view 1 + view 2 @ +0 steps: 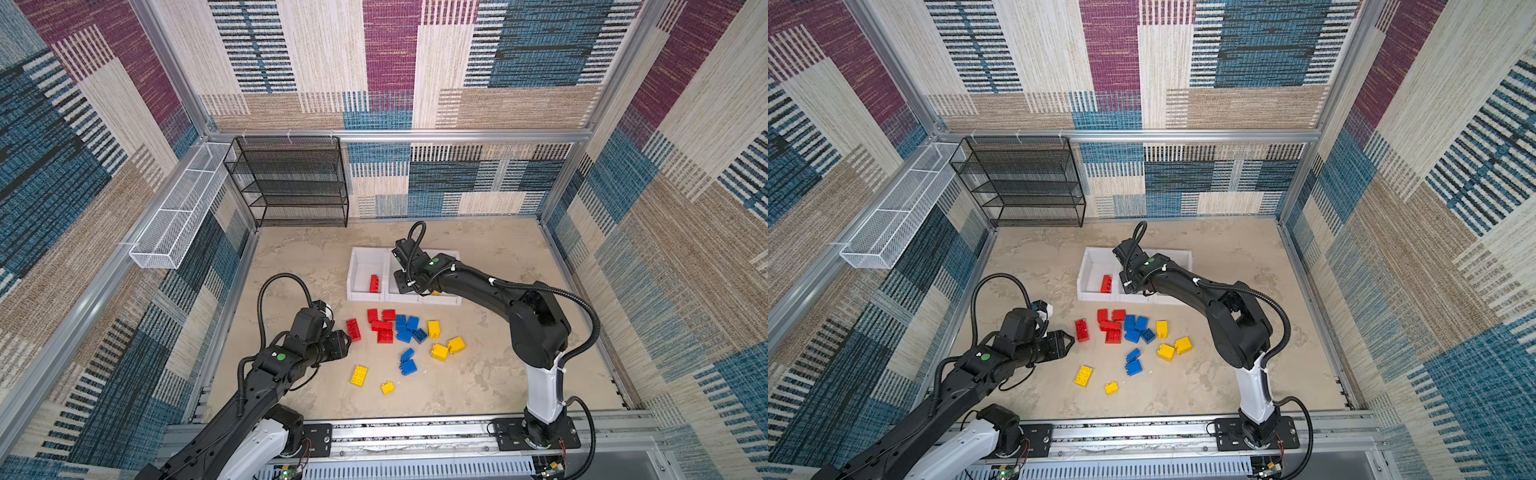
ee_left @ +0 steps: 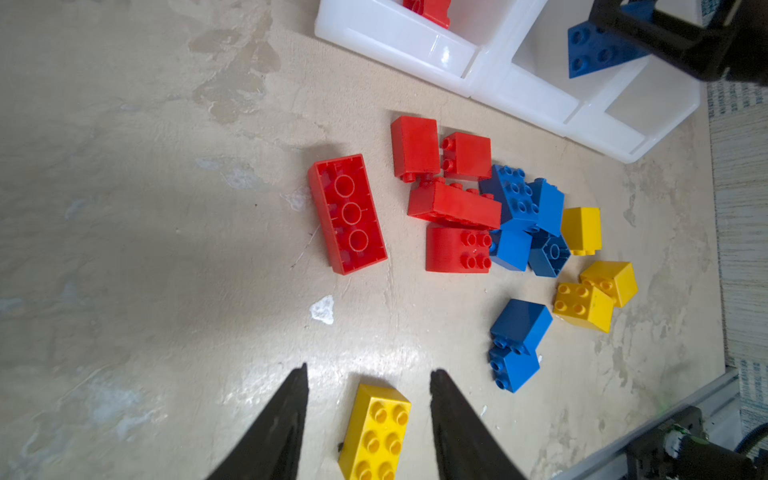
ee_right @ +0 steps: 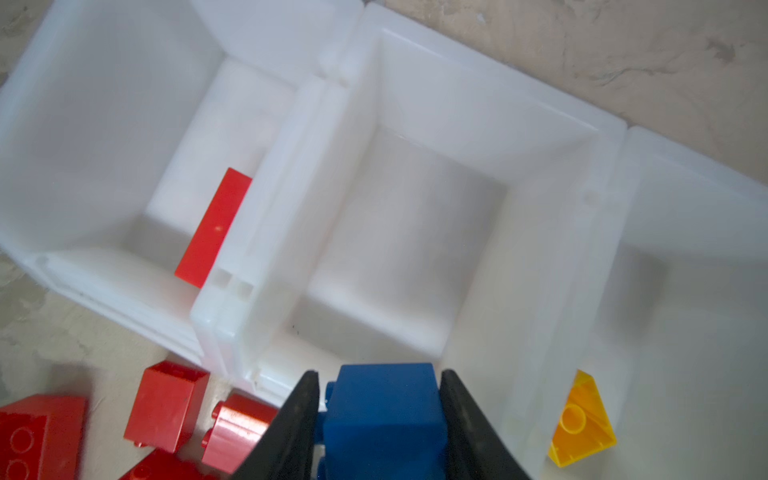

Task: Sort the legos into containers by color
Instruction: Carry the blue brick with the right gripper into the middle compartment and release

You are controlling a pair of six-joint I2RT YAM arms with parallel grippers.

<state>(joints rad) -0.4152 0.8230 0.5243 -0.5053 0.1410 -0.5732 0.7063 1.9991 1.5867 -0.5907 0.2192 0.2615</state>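
Our right gripper point(image 3: 380, 374) is clamped on a blue brick point(image 3: 384, 424) over the middle bin point(image 3: 407, 257) of the containers point(image 1: 365, 296). Our left gripper point(image 2: 369, 372), jaws apart and holding nothing, hovers at 9 o'clock of the loose legos point(image 1: 405, 332) on the tabletop point(image 1: 478, 374); these lie at 6 o'clock of the bins. We see a red brick point(image 1: 374, 284) in the 9 o'clock bin and a yellow one point(image 3: 582, 424) in the 3 o'clock bin.
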